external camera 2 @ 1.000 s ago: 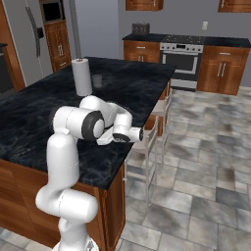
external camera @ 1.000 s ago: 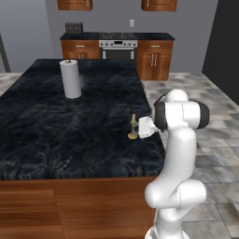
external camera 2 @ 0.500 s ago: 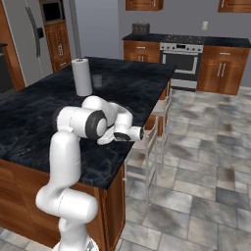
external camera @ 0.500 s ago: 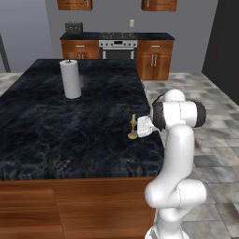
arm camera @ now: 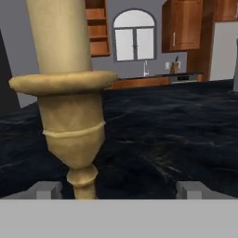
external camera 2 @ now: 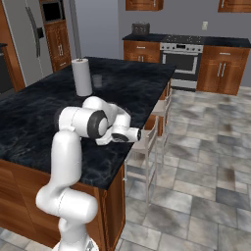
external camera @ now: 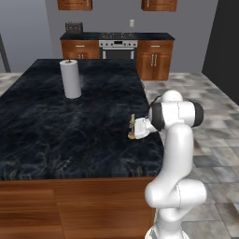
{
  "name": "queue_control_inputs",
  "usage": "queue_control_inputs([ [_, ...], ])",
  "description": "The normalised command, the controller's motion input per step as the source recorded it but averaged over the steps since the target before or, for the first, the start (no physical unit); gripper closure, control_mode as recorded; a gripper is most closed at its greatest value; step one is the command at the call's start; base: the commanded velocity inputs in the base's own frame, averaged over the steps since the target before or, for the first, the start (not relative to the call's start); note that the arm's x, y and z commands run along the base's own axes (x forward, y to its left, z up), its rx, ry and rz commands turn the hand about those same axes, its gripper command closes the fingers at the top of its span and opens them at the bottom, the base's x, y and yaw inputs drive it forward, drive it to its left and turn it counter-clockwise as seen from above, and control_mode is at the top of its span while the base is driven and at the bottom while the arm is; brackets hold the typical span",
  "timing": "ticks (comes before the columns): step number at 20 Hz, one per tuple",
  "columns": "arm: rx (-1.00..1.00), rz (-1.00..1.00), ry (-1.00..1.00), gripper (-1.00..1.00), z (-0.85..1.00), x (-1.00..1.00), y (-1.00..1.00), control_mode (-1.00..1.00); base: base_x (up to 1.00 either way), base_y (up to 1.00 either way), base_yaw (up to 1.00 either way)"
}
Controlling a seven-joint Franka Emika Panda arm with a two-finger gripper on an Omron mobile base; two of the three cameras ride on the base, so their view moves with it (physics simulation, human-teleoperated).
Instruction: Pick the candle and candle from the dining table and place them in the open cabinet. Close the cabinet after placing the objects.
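A thin cream taper candle (external camera: 132, 128) on a slender brass stick stands upright near the right edge of the black marble dining table (external camera: 70, 126). My gripper (external camera: 139, 127) is level with it at the table's edge, open. Seen from the hand, the candle (arm camera: 69, 107) looms very close between the two fingertips (arm camera: 46, 189), left of the middle of the gap and touching neither. My gripper (arm camera: 118, 190) points across the dining table (arm camera: 162, 135). From the right base, the hand (external camera 2: 131, 135) covers the candle. On the far wall a reddish-brown cabinet (arm camera: 95, 28) shows bare shelves.
A tall white paper-towel roll (external camera: 71, 79) stands far back on the table, with a small grey object (external camera 2: 97, 81) beside it. A pale wooden chair (external camera 2: 147, 147) is tucked under the table's right side, just past my hand. A steel range (external camera: 117, 46) and base cabinets line the back wall.
The arm has shifted slightly left, toward the candle. The candle and the roll have not moved.
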Motion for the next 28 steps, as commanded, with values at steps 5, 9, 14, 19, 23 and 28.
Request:
queue_control_inputs([
  [5,0.00,0.00,0.00,1.00,-0.05,0.08,0.18,-1.00,0.00,0.00,0.00],
  [9,0.01,0.00,-0.02,1.00,0.00,-0.01,-0.02,-1.00,0.00,0.00,0.00],
  [14,0.10,0.00,-0.11,1.00,0.57,-0.39,-0.34,-1.00,0.00,0.00,0.00],
  [19,0.07,0.00,-0.21,1.00,0.96,-0.78,-0.30,-1.00,0.00,0.00,0.00],
  [23,0.01,0.00,-0.28,1.00,1.00,-0.87,-0.08,-1.00,0.00,0.00,0.00],
  [28,0.00,0.00,-0.20,1.00,0.97,-0.97,0.00,-1.00,0.00,0.00,0.00],
])
